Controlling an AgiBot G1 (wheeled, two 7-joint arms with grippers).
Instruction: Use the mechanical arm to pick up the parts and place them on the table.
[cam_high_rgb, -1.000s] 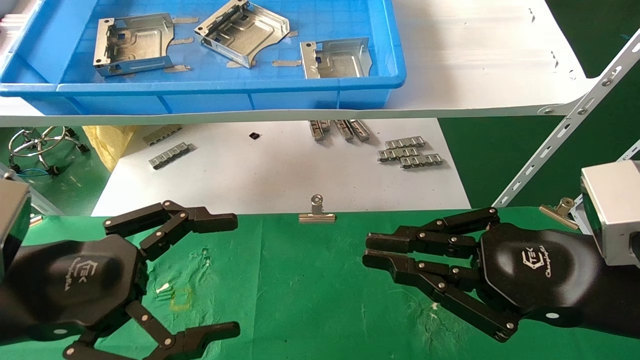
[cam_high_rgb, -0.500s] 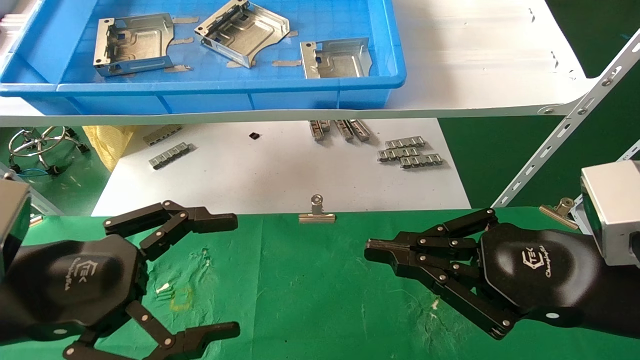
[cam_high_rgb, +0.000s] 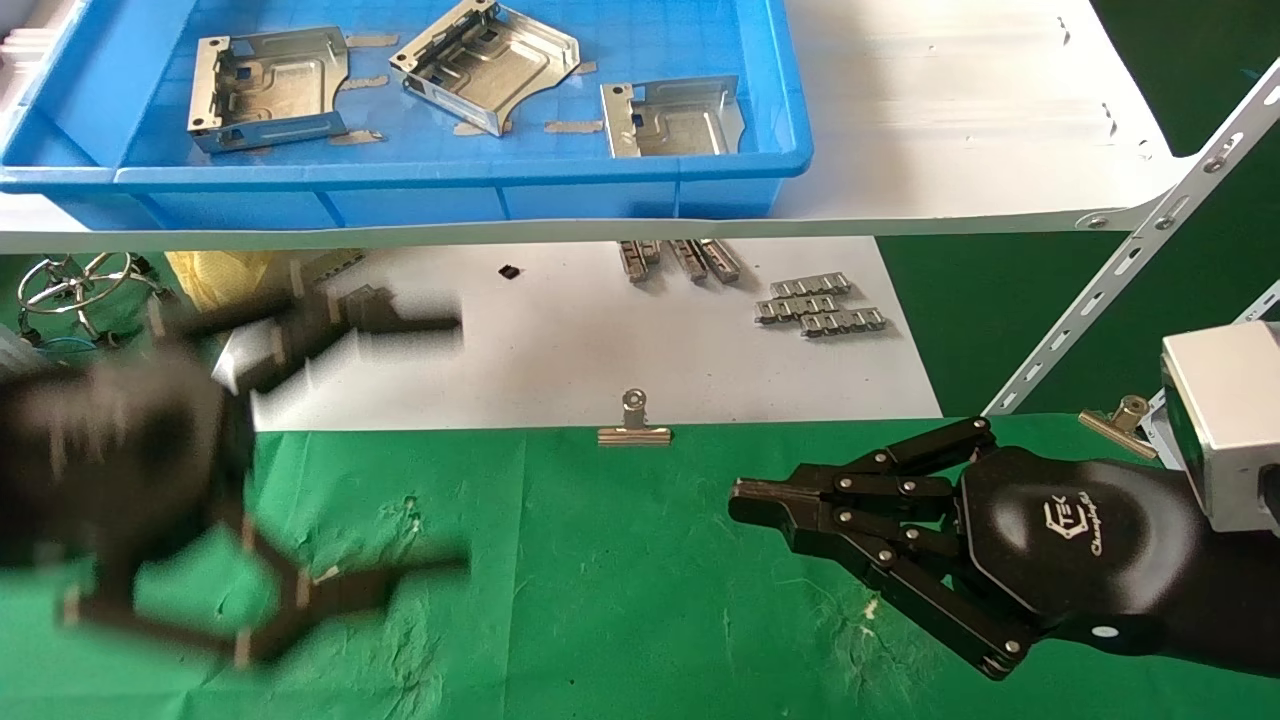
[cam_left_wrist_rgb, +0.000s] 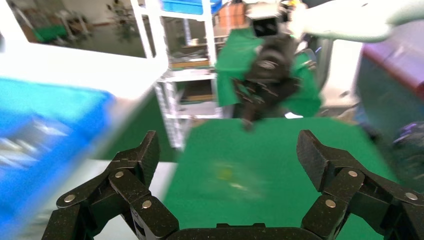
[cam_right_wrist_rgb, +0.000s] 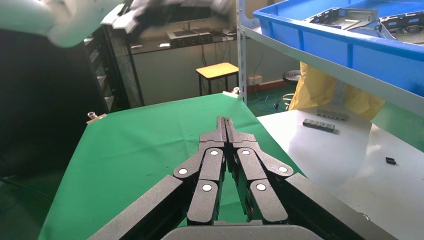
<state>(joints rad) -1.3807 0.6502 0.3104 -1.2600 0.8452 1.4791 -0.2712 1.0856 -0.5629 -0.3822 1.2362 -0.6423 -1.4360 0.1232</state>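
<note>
- From my seat, the left mechanical hand (cam_high_rgb: 250, 480) hangs with fingers spread wide and nothing between them, over the near left edge of the green table (cam_high_rgb: 600, 580), well short of the blue bin (cam_high_rgb: 450, 190). It is smeared with motion blur in the head view; its wrist view confirms the wide gap, fingers (cam_left_wrist_rgb: 132, 172) far apart.
- The right mechanical hand (cam_high_rgb: 745, 500) is held high over the green table, to the right of the blue bin and well nearer me. Its fingers (cam_right_wrist_rgb: 220, 150) are pressed together tip to tip, gripping nothing.
- All three parts lie inside the blue bin, which sits on the white shelf board (cam_high_rgb: 950, 120) beyond the table, well apart from both hands.
- Inside the bin: the left bracket (cam_high_rgb: 265, 88) lies flat, the middle bracket (cam_high_rgb: 485, 60) sits turned at an angle beside it, and the right bracket (cam_high_rgb: 670, 115) lies against the bin's near wall toward its right end.
- Below the bin, on the lower white board (cam_high_rgb: 560, 350), I see grey ribbed strips (cam_high_rgb: 820, 305) in a small cluster.
- A binder clip (cam_high_rgb: 634, 425) is clamped on the table's far edge, below the bin's right half; another clip (cam_high_rgb: 1118, 418) sits out past the right hand.
</note>
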